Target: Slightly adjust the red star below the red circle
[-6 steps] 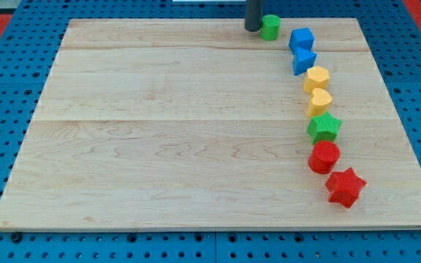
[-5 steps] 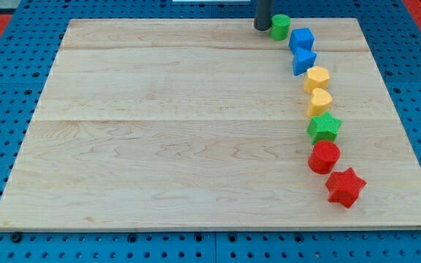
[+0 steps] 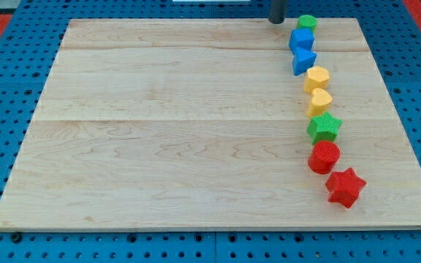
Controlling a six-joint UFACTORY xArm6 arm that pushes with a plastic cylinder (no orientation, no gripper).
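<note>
The pale wooden board (image 3: 181, 124) carries a curved row of blocks along the view's right: green cylinder (image 3: 306, 22), blue cube (image 3: 301, 39), a blue block, perhaps a triangle (image 3: 304, 61), two yellow blocks (image 3: 316, 77) (image 3: 320, 101), green star (image 3: 324, 127), red circle (image 3: 324, 157), red star (image 3: 344, 187).

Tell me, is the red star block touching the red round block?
Cannot tell. In the camera view the red star sits right against the red round block, with no gap plainly showing.

Blocks: green (image 3: 307, 22), blue (image 3: 302, 39), yellow (image 3: 317, 77)
</note>
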